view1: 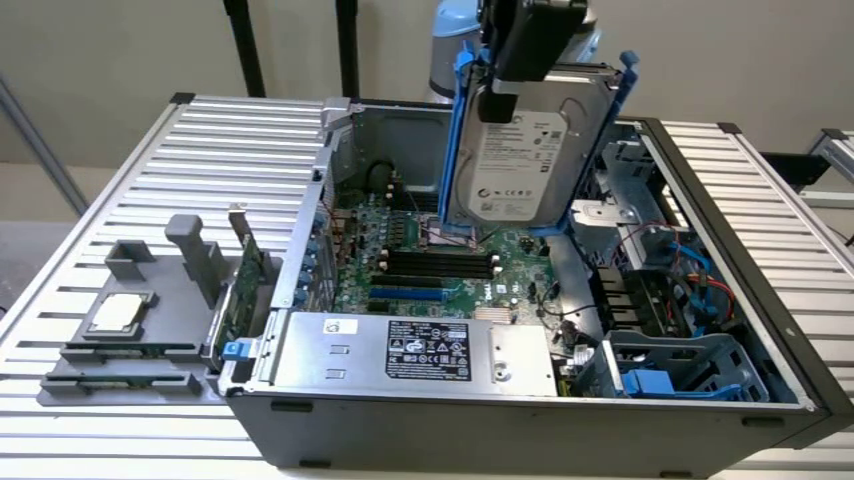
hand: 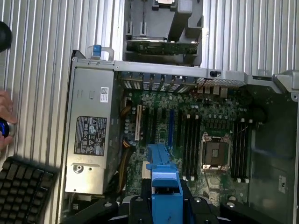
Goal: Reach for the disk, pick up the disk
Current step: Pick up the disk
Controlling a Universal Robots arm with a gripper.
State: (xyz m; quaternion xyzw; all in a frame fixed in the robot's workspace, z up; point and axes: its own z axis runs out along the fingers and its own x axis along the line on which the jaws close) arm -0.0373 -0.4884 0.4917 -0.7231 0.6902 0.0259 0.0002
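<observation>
Slatted metal table (view1: 160, 180), open computer case (view1: 534, 410), end effector (view1: 514, 85) clamped on lifted silver disk (view1: 514, 165), white label, blue rails

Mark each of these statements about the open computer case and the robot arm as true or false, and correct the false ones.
1. The disk hangs upright above the motherboard, held by the tool. True.
2. The disk lies flat in the drive cage. False: it is lifted clear, in the air.
3. The disk has blue rails. True.
4. The silver box with the black label is missing from the case. False: it sits along the case's near edge.
</observation>
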